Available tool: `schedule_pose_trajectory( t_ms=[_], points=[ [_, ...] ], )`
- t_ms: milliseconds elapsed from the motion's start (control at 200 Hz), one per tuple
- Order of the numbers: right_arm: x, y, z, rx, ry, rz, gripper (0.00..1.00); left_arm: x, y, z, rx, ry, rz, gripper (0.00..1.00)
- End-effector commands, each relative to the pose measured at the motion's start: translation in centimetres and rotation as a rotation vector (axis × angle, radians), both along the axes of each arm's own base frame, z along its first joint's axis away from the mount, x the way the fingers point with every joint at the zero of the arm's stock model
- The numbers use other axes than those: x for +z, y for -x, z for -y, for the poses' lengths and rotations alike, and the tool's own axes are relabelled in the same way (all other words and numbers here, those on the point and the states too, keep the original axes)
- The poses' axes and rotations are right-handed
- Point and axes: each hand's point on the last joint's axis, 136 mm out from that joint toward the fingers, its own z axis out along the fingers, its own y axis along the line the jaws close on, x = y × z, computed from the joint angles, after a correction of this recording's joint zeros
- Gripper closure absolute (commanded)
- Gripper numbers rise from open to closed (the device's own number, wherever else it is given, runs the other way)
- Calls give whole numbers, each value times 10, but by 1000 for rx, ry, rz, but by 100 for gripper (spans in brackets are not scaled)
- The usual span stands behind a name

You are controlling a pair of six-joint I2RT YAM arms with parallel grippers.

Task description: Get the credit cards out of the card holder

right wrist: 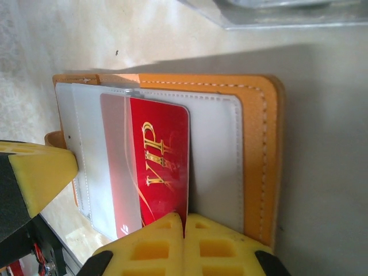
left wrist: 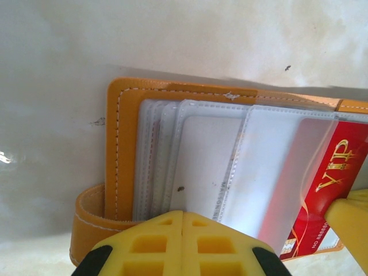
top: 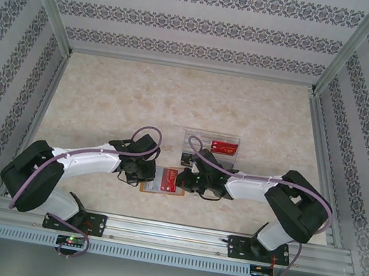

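Pinching a clear pocket of the card holder (left wrist: 123, 144) with my left jaws, I clamp my right jaws tight on the red VIP card (right wrist: 164, 155), half out of it. The card holder lies open on the worktop (top: 106, 96), a clear tray (top: 202, 139) just beyond it.

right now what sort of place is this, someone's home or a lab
Most likely a robot test cell, not a home: the left arm and right arm are bolted to an aluminium rail, and wallpaper panels box in a marble-look tabletop.
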Motion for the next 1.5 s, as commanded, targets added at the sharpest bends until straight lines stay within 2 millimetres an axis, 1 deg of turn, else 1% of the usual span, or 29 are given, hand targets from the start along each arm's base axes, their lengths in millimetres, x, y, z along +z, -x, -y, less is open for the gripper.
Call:
schedule_pose_trajectory(
  t_ms=[0, 140, 340, 585, 709, 829, 909, 1024, 1089, 1124, 1144, 1189, 1229, 1284, 1329, 1364, 1389, 1444, 1474, 1499],
  points=[
    [-24, 10, 26, -21, 105, -46, 100, -29, 21, -41, 28, -188, -79, 100],
    [-23, 10, 28, -19, 111, -42, 100, -28, 21, -41, 28, -189, -79, 100],
    [-25, 11, 39, -37, 116, -45, 100, -27, 21, -42, 29, -190, -75, 100],
    [-21, 14, 56, -49, 112, -29, 100, -27, 21, -42, 24, -192, -73, 100],
    [-13, 14, 63, -53, 102, -14, 100, -25, 19, -41, 24, -188, -68, 100],
    [5, 12, 68, -55, 92, 21, 100, -20, 17, -40, 21, -187, -55, 100],
    [24, 8, 72, -51, 103, 67, 100, -12, 13, -39, 18, -182, -34, 100],
    [59, 1, 82, -22, 157, 164, 100, 8, 3, -31, 3, -144, 26, 100],
    [80, -5, 91, 3, 208, 234, 100, 25, -6, -27, -5, -120, 77, 100],
    [91, -9, 97, 16, 249, 275, 100, 34, -9, -25, -7, -109, 105, 98],
    [96, -11, 101, 25, 274, 298, 100, 39, -12, -24, -7, -102, 122, 96],
    [109, -17, 109, 49, 326, 353, 100, 52, -17, -23, -9, -89, 163, 87],
    [120, -22, 114, 77, 371, 403, 100, 63, -22, -21, -12, -78, 195, 77],
    [133, -31, 122, 121, 445, 475, 100, 77, -27, -20, -16, -59, 239, 54],
    [142, -36, 125, 162, 494, 521, 100, 88, -31, -19, -19, -48, 272, 31],
    [148, -40, 127, 208, 528, 557, 100, 96, -33, -19, -22, -43, 295, 18],
    [152, -43, 128, 247, 558, 583, 100, 101, -35, -19, -24, -43, 310, 13],
    [156, -51, 132, 315, 632, 627, 100, 109, -39, -21, -26, -45, 337, 4],
    [158, -55, 134, 360, 674, 650, 100, 114, -41, -22, -28, -46, 349, 1],
    [159, -57, 135, 400, 699, 661, 100, 118, -43, -22, -30, -47, 363, 0]
  ],
)
